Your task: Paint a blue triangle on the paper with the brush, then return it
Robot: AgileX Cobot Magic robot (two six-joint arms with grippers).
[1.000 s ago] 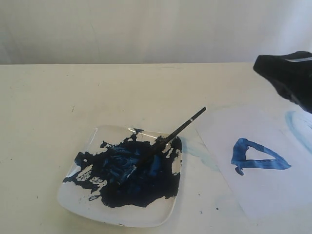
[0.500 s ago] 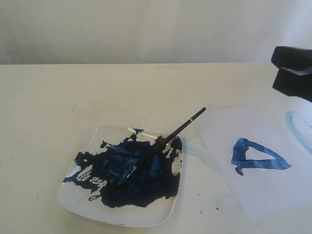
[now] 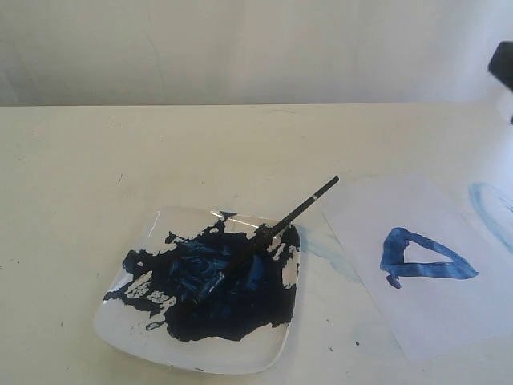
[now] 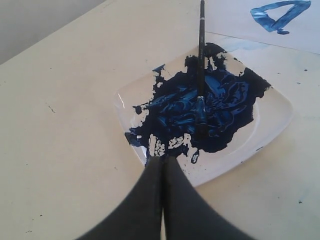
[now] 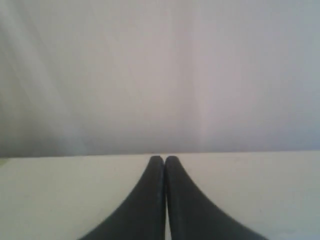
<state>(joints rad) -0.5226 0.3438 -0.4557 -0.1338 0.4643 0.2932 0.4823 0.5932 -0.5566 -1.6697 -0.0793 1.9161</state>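
The black brush [image 3: 276,228] lies across the white square plate [image 3: 120,333], its tip in the dark blue paint and its handle end poking over the far right rim; it also shows in the left wrist view as brush [image 4: 201,55]. The paper [image 3: 437,313] lies flat to the right and carries the blue triangle [image 3: 421,257], also seen as blue triangle [image 4: 280,12]. My left gripper [image 4: 163,159] is shut and empty, held still high above the table, away from the plate. My right gripper [image 5: 164,159] is shut and empty, facing the wall; only a dark bit of that arm [image 3: 503,64] shows at the exterior view's right edge.
A faint light-blue curved smear [image 3: 489,204] marks the table right of the paper. Pale blue stains [image 3: 325,245] lie between plate and paper. A white wall [image 3: 240,48] backs the table's far edge.
The right arm has pulled up and away to the right, nearly out of the exterior view. Brush, plate and paper have not moved.
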